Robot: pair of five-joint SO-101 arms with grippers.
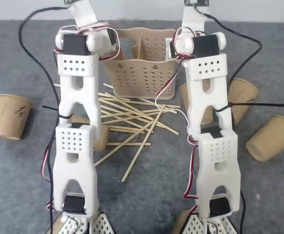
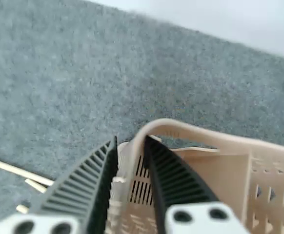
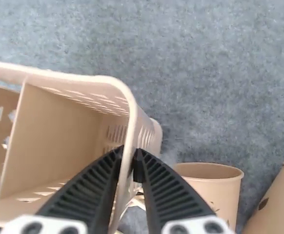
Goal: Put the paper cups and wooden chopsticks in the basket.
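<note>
At the far end of the table the basket (image 1: 139, 73) sits between the two arms, and both have it by the walls. Left gripper (image 2: 131, 144): fingers narrow, pinched over the rim at one end, wall sandwiched between them. Right gripper (image 3: 129, 152): same deal on the opposite end wall, fingers nearly together with only the wall in the gap. The compartments I can see look empty, no cup and no stick inside. The wooden chopsticks (image 1: 132, 121) lie in a loose crisscrossed heap on the grey mat (image 1: 34, 185), just in front of the basket, between the arms. The paper cups are scattered. The far-left cup (image 1: 11, 116) is well out past the left arm, and the far-right cup (image 1: 271, 137) is tipped over well out past the right arm. The near-right cup (image 1: 243, 95) is close to that arm, and the cup beside the basket (image 3: 210, 187) stands upright. A few more are partly hidden behind the arms. Progress, my read: nothing put away yet, the whole loading job is left. Gripping both ends looks like steadying or shifting the basket, not filling it. Each gripper would have to let go before it could take a cup or stick.
</note>
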